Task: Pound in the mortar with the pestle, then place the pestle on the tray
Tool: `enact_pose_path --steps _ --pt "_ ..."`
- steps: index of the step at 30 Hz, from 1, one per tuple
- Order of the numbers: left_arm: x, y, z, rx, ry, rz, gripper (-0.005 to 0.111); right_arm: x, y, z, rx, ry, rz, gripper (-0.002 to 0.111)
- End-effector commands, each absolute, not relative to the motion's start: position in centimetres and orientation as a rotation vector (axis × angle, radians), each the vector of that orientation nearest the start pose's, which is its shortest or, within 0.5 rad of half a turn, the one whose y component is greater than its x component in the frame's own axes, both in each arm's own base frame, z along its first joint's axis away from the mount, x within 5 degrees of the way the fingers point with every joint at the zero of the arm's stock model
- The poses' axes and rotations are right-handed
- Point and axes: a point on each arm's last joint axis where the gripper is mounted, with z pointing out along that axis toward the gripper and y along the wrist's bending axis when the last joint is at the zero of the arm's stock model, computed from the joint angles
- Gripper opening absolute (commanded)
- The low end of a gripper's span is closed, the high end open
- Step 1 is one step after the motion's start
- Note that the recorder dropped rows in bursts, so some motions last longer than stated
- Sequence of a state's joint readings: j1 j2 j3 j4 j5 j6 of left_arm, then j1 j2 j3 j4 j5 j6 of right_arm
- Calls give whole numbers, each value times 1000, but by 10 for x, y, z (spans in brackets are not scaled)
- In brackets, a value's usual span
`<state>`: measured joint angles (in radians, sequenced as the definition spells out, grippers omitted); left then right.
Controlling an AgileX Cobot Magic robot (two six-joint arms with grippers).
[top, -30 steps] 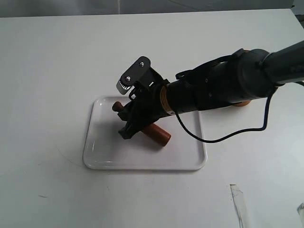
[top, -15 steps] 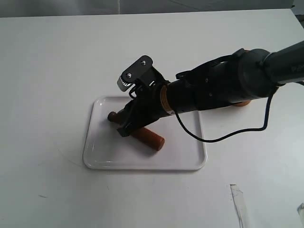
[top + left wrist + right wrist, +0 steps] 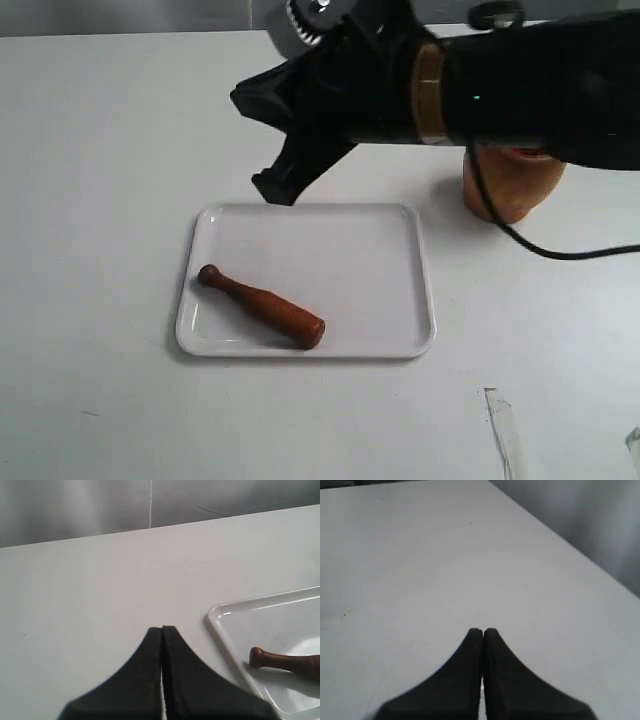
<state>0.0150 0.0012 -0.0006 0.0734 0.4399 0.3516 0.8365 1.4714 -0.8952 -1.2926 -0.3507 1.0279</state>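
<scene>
The dark reddish-brown pestle lies flat in the white tray, knob end toward the tray's left rim, with nothing touching it. My right gripper hangs high over the tray's far edge, shut and empty; in its own view the right gripper has only bare table ahead. Behind the right arm, the brown mortar stands partly hidden, right of the tray. My left gripper is shut and empty, off to the side of the tray; the pestle shows its knob there. The left gripper is outside the exterior view.
The bulky black right arm crosses the upper right close to the camera. A strip of tape lies on the white table near the front right. The table's far edge meets a grey wall.
My right gripper let go of the pestle, then rose and drew back from the tray. The pestle now lies loose in the tray, a little further left.
</scene>
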Motion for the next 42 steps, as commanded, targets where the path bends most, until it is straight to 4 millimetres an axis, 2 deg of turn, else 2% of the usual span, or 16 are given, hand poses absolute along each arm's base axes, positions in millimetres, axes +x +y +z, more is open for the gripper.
enact_pose_path --steps 1,5,10,16,25,30,34,37,42 --pt "51 3 174 361 1897 302 0 160 224 303 -1231 1467 688 0" --pt "51 3 174 361 1897 302 0 131 192 311 -1198 1412 693 0" --pt "51 3 174 361 1897 302 0 96 157 307 -1125 1398 792 0" --pt "51 3 174 361 1897 302 0 58 130 297 -1124 1309 959 0" --pt "51 3 174 361 1897 302 0 41 114 304 -1102 1197 973 0" --pt "51 3 174 361 1897 302 0 40 114 305 -1102 1193 991 0" --pt "51 3 174 361 1897 302 0 33 106 308 -1062 1188 1024 0" --pt "51 3 174 361 1897 302 0 28 94 296 -1024 1184 975 0" --pt "51 3 174 361 1897 302 0 23 72 258 -883 1216 838 0"
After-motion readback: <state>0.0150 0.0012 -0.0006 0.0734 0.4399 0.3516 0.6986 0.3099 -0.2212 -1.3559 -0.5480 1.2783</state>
